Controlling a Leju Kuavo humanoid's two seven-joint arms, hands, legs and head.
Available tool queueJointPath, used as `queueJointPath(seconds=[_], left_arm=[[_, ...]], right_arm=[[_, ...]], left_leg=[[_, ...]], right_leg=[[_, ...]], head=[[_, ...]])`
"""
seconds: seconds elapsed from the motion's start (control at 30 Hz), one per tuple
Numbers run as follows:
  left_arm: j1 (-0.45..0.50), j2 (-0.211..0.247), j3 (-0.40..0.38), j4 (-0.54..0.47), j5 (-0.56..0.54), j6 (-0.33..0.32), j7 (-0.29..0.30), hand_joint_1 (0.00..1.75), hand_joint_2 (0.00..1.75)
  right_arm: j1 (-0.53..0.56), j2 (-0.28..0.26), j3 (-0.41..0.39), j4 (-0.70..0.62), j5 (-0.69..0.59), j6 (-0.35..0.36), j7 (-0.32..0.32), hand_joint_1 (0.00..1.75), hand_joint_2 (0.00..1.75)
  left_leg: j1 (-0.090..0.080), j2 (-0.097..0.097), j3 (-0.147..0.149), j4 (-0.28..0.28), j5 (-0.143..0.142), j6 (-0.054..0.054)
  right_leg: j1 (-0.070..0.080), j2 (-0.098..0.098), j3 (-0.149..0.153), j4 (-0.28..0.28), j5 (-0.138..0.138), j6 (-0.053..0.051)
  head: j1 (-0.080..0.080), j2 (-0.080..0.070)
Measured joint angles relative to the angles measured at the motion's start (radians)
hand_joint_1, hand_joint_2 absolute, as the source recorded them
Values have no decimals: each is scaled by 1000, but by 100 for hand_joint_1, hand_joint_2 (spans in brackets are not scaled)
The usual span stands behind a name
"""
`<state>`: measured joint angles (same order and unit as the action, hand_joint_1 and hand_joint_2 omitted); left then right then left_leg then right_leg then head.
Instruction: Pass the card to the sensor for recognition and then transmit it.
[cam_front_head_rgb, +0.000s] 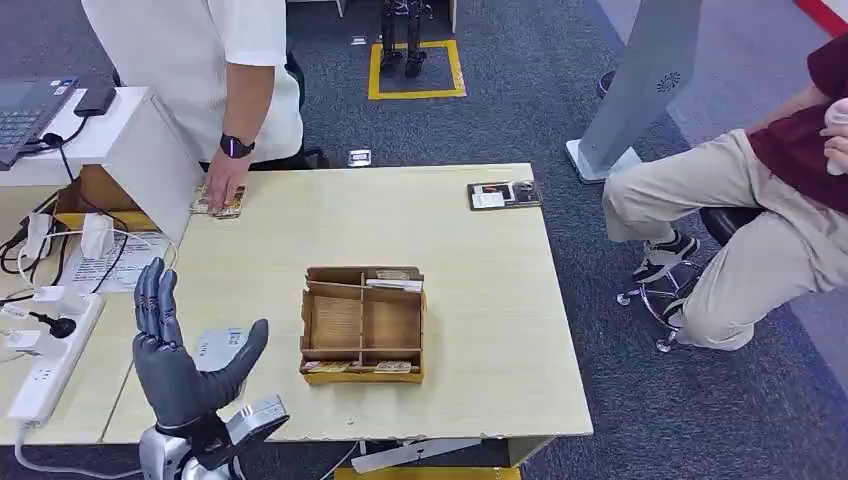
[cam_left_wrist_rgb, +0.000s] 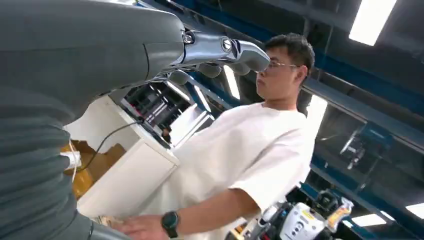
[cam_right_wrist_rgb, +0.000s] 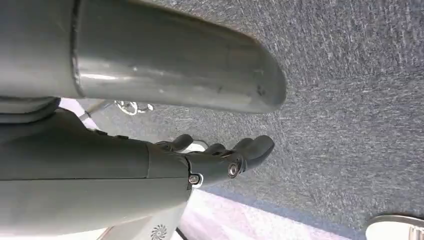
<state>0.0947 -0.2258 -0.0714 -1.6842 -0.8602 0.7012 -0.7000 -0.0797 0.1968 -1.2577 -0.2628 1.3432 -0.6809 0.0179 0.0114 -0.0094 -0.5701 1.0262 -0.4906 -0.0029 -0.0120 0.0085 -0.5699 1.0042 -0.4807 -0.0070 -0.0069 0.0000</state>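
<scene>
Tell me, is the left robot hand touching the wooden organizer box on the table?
Apart. In the head view the left robot hand is raised, and bare table separates it from the wooden box.

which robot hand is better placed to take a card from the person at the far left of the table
Left. The left robot hand is raised open over the table's left side, nearer the person's hand on the cards. The right robot hand hangs over carpet.
</scene>
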Motion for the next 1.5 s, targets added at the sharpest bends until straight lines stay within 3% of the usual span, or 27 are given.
queueJointPath(seconds=[0.27,0.5,0.73,0.87,1.1,1.5], left_arm=[[44,82,-115,-2,-40,0,37,0,175],[41,153,-194,26,-99,0,130,0,175],[19,216,-272,116,-191,0,232,0,175],[-13,250,-321,196,-269,-3,337,0,175],[-76,318,-395,251,-321,-118,539,0,175],[-116,402,-419,250,-344,-203,616,0,175]], right_arm=[[0,-5,0,0,-5,1,-4,0,0],[0,-9,0,0,-10,2,-11,0,0],[0,-12,0,0,-11,11,-14,0,0],[0,-13,0,0,-11,12,-14,0,0],[2,-14,0,0,-18,12,-10,0,0],[9,-14,0,0,-21,13,-10,0,0]], left_leg=[[0,0,0,0,0,0],[0,0,0,0,0,0],[0,0,0,0,0,0],[0,0,0,0,0,0],[0,0,0,0,0,0],[0,0,0,0,0,0]], right_leg=[[0,0,0,0,0,0],[0,0,0,0,0,0],[0,0,0,0,0,0],[0,0,0,0,0,0],[0,0,0,0,0,0],[0,0,0,0,0,0]], head=[[0,0],[0,0],[0,0],[0,0],[0,0],[0,0]])
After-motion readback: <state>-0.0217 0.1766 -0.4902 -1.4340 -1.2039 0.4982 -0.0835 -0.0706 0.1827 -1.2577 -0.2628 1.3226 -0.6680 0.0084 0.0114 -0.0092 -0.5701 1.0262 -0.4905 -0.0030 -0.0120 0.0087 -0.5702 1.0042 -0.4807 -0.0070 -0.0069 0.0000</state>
